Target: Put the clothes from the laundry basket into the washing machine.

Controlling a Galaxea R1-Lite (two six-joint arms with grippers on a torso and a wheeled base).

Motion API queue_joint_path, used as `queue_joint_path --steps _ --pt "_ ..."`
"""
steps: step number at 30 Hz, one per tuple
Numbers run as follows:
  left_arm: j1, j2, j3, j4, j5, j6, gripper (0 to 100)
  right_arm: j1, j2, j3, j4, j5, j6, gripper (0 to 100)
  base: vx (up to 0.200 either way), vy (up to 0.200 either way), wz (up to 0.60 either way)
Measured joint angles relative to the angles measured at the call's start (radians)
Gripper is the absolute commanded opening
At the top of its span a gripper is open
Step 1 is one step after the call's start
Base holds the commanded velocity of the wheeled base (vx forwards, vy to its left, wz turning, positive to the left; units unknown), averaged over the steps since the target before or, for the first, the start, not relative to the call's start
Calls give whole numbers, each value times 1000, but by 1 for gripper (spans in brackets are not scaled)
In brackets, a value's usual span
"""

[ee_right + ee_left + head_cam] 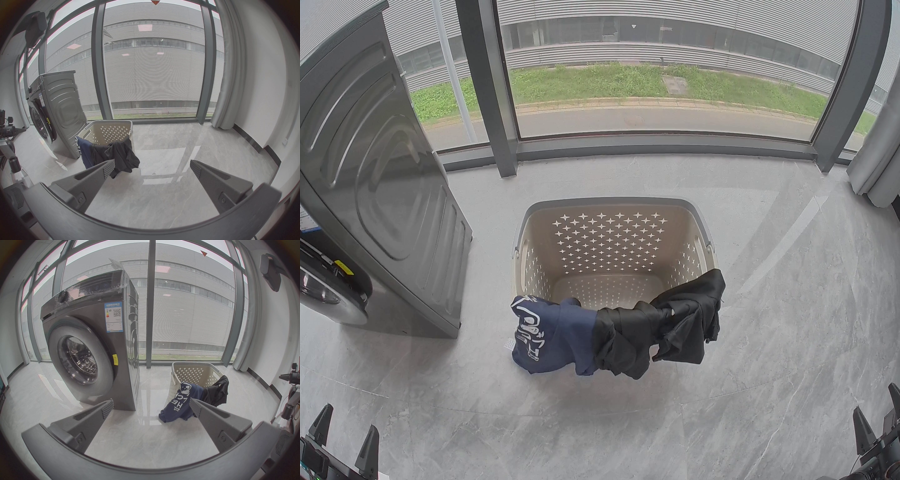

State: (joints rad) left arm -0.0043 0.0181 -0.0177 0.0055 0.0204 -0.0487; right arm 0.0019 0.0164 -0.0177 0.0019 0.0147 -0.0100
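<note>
a: if you start at the grippers, what have they got?

b: nothing. the left gripper [347, 431] sits low at the near left edge of the head view, fingers spread wide and empty. the right gripper [875, 415] is the same at the near right edge: wide open, nothing held.

a: and the clothes?

b: out ahead, between the two arms and well apart from both. a navy shirt [550, 337] and a black garment [675, 322] hang over the near rim of the laundry basket [612, 204], draped down its outer wall toward the floor [750, 406].

a: which way do they run?

b: side to side along that rim, touching in the middle. the navy shirt is at the left end and the black garment at the right.

a: so which arm?

b: my guess is the left arm for the navy shirt. it lies on that arm's side, and the washing machine [381, 181] stands to the left too, near the basket. the black garment is nearer the right gripper, but that arm would have to carry it across.

a: is the door open?

b: the left wrist view shows the round front and the drum [78, 360], but i can't tell. i'd grab from above at the rim, since tugging a low hem might tip the basket.
</note>
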Motion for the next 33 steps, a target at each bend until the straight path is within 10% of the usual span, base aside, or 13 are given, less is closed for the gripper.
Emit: queue_joint_path --steps 10,33 --pt "-1 0 0 1 1 0 100 1 0 0 -1 1 0 100 -20 0 0" --pt "0 0 0 0 1 0 100 0 0 0 -1 0 0 100 0 200 0"
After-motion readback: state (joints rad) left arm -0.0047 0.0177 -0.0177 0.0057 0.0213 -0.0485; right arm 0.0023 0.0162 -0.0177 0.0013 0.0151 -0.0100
